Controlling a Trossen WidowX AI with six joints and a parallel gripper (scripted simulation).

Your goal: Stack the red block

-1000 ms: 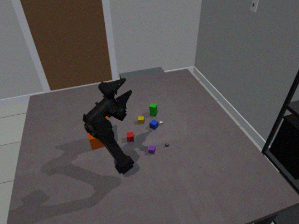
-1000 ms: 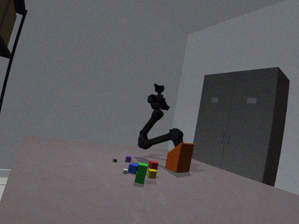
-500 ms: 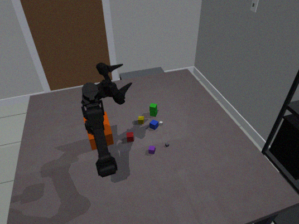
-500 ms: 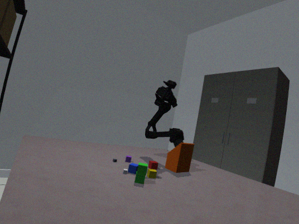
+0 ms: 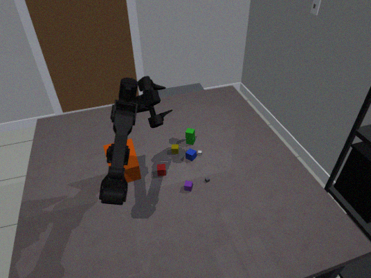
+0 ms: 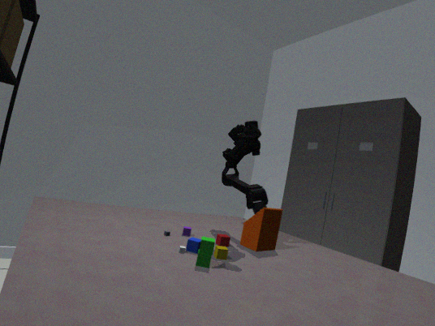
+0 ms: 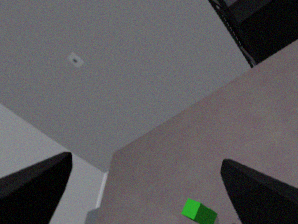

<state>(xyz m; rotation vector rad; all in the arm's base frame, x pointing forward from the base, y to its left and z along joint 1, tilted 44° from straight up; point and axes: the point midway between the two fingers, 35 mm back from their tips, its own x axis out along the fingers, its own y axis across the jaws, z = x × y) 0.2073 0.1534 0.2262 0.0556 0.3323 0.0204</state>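
Note:
The red block [image 5: 161,169] [image 6: 222,240] sits on the table between the orange wedge and the blue block; it is out of the wrist view. The green tower [image 5: 190,136] [image 6: 205,252] [image 7: 200,212] stands upright behind the yellow and blue blocks in the top view, with nothing on top. My gripper [image 5: 168,99] [image 7: 148,163] is wide open and empty, raised high above the table, its fingers pointing out over the tower's side. In the exterior view the fingers are too dark to make out.
A yellow block [image 5: 175,149] [image 6: 221,252] and a blue block [image 5: 191,154] [image 6: 194,245] lie between red block and tower. A small white cube [image 5: 200,152] [image 6: 183,249], purple block [image 5: 188,186] [image 6: 187,231], dark cube [image 5: 207,180] [image 6: 166,233] and large orange wedge [image 5: 133,169] [image 6: 264,233] are around.

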